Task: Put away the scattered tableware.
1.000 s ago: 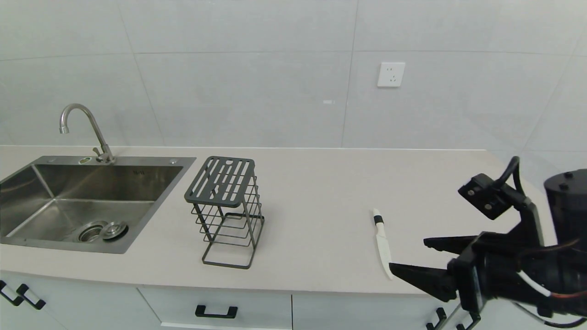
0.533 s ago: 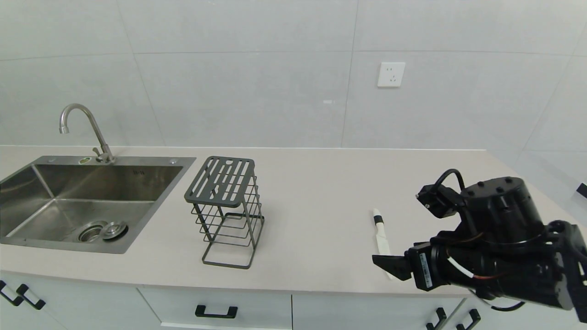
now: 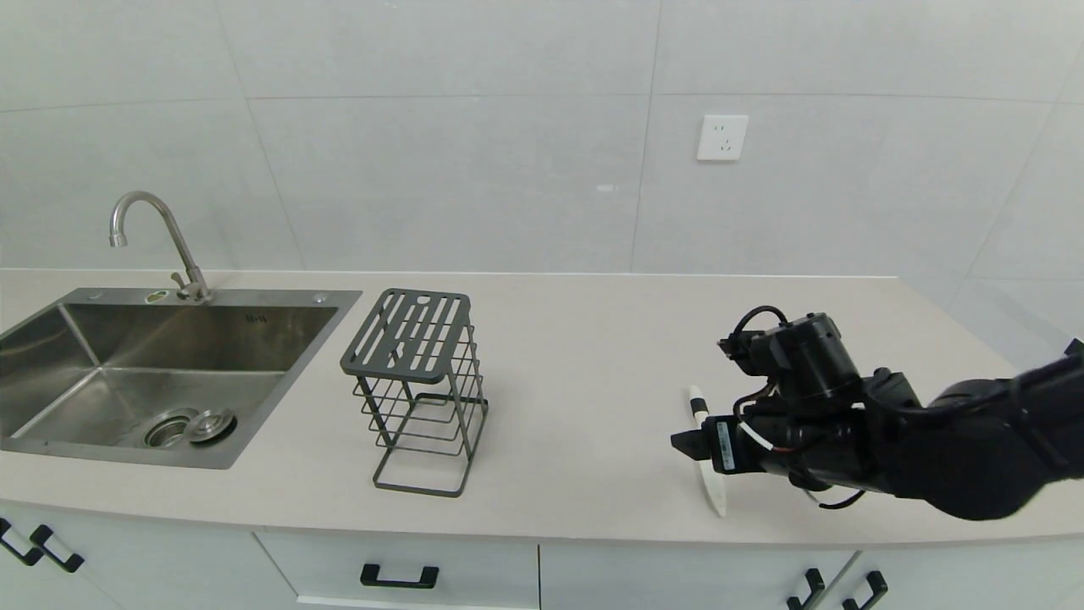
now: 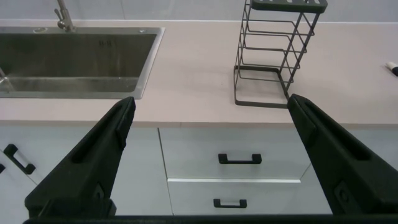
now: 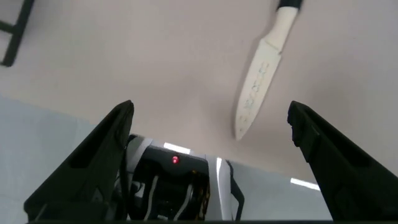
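A white knife (image 3: pixel 716 493) with a black band near its handle end is seen lying flat on the countertop (image 3: pixel 576 356), well to the right of the wire rack (image 3: pixel 417 390), its blade tip pointed toward the counter's front edge. The right gripper (image 3: pixel 688 445) is still well above the counter and moving down toward the knife, on the side away from the rack, with its jaws spread wide apart. In the right wrist view the knife (image 5: pixel 260 78) is framed between the two dark fingers (image 5: pixel 112 149), and nothing is gripped; the blade is not yet touched. The left gripper (image 4: pixel 210 102) is held in front of the counter edge, higher than the countertop and nearer than the rack (image 4: pixel 273 56), its jaws likewise apart and holding nothing. To the rack's left a steel sink (image 3: pixel 195 326) with a curved faucet (image 3: pixel 161 241) is set into the counter. A wall socket (image 3: pixel 721 137) is mounted on the tiles, above and right of the rack.
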You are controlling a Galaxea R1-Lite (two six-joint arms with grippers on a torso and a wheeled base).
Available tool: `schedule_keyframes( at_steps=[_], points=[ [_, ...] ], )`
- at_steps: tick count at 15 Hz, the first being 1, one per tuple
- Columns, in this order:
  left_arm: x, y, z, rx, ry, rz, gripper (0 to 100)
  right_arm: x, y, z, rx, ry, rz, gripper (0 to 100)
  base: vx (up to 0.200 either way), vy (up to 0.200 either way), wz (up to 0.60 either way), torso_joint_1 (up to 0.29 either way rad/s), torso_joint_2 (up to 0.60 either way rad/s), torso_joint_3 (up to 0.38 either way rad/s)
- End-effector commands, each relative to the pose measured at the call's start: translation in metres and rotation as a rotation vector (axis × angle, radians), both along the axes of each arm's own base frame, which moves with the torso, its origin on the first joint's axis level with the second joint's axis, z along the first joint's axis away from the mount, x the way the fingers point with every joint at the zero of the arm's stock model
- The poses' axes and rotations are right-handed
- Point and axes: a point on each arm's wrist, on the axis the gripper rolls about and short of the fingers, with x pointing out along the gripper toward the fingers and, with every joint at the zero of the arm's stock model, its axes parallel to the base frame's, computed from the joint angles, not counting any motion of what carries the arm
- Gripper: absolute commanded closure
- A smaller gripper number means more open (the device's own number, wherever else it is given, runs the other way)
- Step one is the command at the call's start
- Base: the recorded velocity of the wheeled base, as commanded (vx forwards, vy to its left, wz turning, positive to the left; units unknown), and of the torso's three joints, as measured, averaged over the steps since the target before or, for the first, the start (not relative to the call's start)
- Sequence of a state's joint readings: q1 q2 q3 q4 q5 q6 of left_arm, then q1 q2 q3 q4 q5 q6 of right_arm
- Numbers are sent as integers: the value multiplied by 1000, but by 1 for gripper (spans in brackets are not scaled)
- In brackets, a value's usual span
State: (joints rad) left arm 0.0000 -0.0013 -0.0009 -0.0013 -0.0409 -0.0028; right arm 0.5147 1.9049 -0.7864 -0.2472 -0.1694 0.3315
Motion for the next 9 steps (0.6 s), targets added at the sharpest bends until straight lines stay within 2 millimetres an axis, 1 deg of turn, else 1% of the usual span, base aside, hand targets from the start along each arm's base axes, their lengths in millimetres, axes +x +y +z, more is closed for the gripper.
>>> schedule_keyframes(
  at_steps=[1,3,5,7,9],
  points=[
    [0,0,0,0,0,1,0,37,-9,-33,-60,49,-90,0,0,0,0,0,0,0],
    [0,0,0,0,2,6,0,49,-15,-44,-69,63,-123,0,0,0,0,0,0,0],
    [0,0,0,-2,2,6,0,55,-19,-55,-90,75,-152,0,0,0,0,0,0,0],
    [0,0,0,-2,2,6,0,55,-11,-57,-91,57,-135,0,0,0,0,0,0,0],
    [0,0,0,-3,2,6,0,55,2,-62,-92,52,-100,0,0,0,0,0,0,0]
  ],
)
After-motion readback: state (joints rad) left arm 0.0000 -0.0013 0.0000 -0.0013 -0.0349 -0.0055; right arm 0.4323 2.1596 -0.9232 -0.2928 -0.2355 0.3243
